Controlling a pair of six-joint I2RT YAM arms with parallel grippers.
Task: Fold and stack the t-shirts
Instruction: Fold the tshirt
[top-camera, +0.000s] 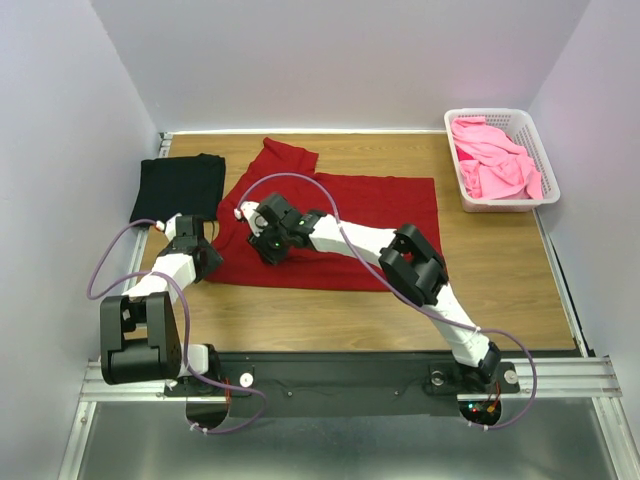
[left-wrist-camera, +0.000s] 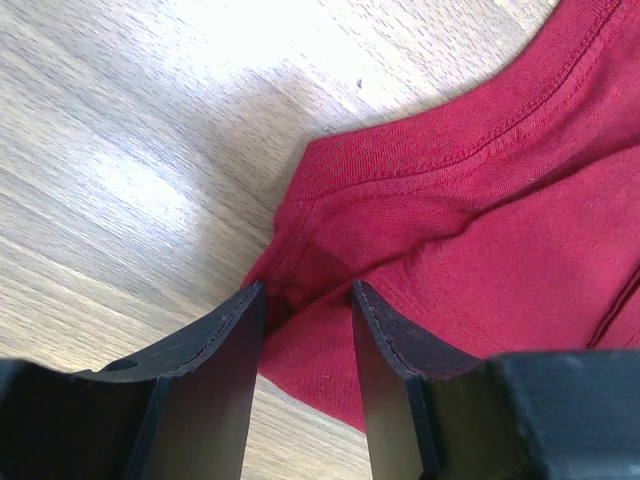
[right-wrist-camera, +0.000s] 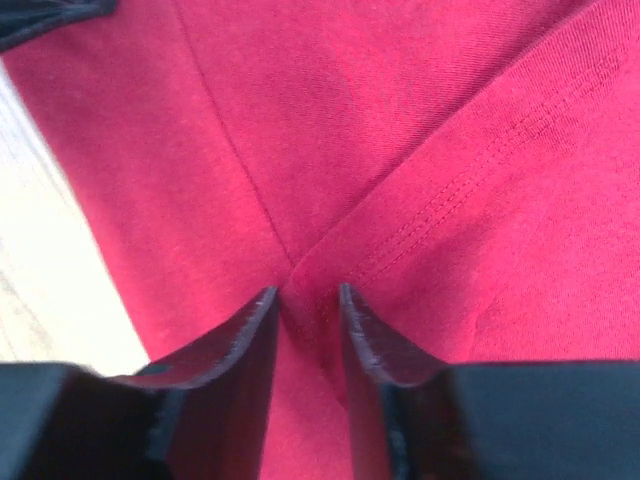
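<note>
Wooden surface (top-camera: 500, 270) below, left jaws stand spread astride a bunched edge and right jaws sit narrower over a raised crease, pinching or not I cannot tell, both on the flat dark red t-shirt (top-camera: 385, 200), likely readying one fold.

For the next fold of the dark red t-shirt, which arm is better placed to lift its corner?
Left. The left gripper has its jaws astride a corner of the dark red t-shirt. The right gripper sits farther in, over a seam.
</note>
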